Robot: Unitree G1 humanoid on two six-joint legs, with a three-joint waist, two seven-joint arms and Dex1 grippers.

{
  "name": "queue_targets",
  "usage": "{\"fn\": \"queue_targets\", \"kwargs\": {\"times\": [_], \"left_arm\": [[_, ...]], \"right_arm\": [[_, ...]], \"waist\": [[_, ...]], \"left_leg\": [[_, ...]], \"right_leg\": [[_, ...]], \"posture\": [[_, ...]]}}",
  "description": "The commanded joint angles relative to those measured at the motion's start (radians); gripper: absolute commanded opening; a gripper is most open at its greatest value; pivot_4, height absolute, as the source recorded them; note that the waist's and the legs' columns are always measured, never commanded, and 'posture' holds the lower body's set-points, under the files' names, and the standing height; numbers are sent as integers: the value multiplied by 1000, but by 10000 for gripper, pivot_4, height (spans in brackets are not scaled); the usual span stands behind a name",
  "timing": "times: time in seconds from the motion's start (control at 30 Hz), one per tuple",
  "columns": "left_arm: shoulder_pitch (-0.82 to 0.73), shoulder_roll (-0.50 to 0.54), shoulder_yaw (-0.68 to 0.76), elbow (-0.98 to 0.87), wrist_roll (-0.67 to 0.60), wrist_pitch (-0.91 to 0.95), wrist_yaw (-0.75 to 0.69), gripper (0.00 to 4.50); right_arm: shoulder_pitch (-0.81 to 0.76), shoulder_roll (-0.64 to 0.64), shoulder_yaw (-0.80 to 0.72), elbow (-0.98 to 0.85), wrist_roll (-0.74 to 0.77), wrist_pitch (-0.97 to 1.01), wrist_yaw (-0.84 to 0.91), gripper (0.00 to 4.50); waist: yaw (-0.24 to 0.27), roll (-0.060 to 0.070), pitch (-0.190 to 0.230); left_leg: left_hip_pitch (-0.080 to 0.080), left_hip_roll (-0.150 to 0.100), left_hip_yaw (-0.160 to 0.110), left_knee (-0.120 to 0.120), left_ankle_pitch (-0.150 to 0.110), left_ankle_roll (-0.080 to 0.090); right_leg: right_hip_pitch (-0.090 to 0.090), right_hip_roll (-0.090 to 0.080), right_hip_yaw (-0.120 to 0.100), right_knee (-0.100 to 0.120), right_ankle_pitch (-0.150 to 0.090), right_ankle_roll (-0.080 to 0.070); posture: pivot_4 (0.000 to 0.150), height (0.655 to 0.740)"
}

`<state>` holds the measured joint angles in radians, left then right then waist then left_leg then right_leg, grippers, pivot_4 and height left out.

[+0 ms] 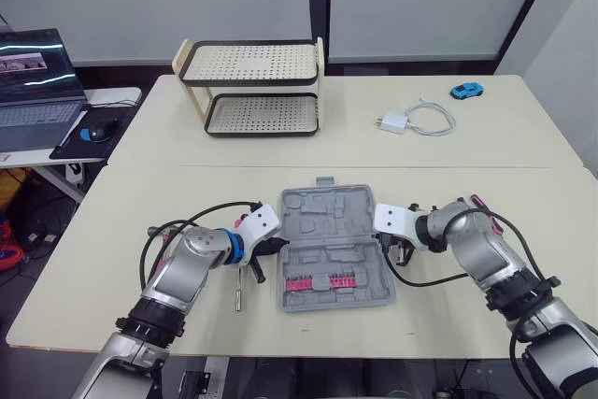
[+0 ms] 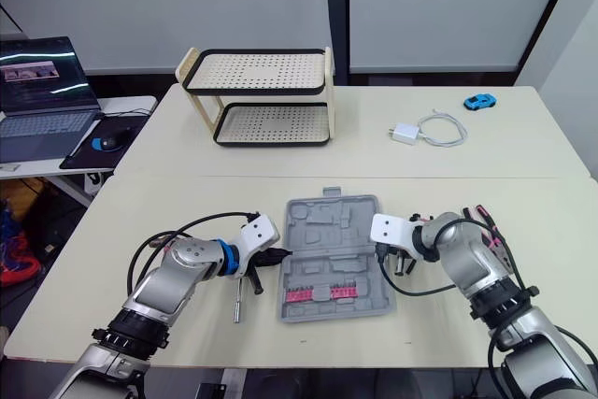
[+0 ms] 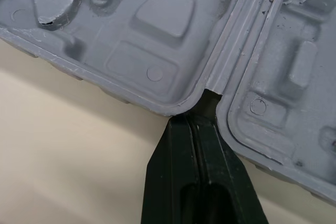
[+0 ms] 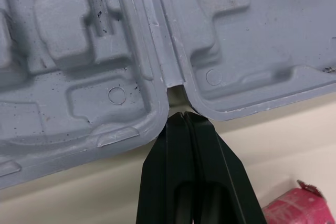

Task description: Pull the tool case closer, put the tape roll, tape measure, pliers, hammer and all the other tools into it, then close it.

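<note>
While both arms are bending inward from the table's near corners, the left gripper (image 3: 202, 113) is pressing its clenched fingertips into the hinge notch on the left side of the tool case (image 1: 327, 210), and the right gripper (image 4: 181, 116), fingers likewise squeezed together with nothing between them, is meeting the matching notch on the right side. One grey case is lying open flat, its two moulded halves facing up, one row of pink bits (image 1: 322, 281) sitting in the near half. One slim metal-shafted tool (image 1: 239, 292) is lying just beside the left gripper, outside the case. The case is sitting near the front edge of the table (image 1: 187, 165), with bare tabletop stretching between it and the two-tier rack (image 1: 252, 91), charger (image 1: 393, 122) and blue toy car (image 1: 465, 91), all well apart.
</note>
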<state>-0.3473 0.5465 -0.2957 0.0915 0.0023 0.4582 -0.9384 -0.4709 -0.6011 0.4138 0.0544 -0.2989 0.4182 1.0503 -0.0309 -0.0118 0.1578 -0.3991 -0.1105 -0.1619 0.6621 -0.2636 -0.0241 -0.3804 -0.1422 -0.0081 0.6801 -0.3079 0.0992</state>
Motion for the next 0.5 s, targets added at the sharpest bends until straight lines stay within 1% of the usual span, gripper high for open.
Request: {"fn": "queue_targets", "kwargs": {"times": [0.03, 0.17, 0.37, 0.5], "left_arm": [[35, -3, -77, -76, -26, 12, -86, 0], [52, -2, -78, -99, -20, 25, -88, 0], [69, -38, -106, -98, 1, 27, -62, 0], [82, -52, -137, -123, 6, 42, -85, 0]], "right_arm": [[36, -2, -2, -131, 37, 42, 26, 230], [79, -27, -4, -204, 46, 89, 34, 230], [147, -66, -13, -287, 62, 140, 44, 230], [171, -94, -23, -306, 66, 148, 45, 230]], "waist": [[0, 0, 0], [2, 0, 0], [5, 0, 0], [8, 0, -1]], "left_leg": [[0, 0, 0, 0, 0, 0], [0, 0, 0, 0, 0, 0], [0, 0, 0, 0, 0, 0], [1, 0, 0, 0, 0, 0]], "right_leg": [[0, 0, 0, 0, 0, 0], [0, 0, 0, 0, 0, 0], [1, 0, 0, 0, 0, 0], [2, 0, 0, -1, 0, 0]], "posture": [[1500, 7400], [1500, 7400], [1500, 7400], [1500, 7400]]}}
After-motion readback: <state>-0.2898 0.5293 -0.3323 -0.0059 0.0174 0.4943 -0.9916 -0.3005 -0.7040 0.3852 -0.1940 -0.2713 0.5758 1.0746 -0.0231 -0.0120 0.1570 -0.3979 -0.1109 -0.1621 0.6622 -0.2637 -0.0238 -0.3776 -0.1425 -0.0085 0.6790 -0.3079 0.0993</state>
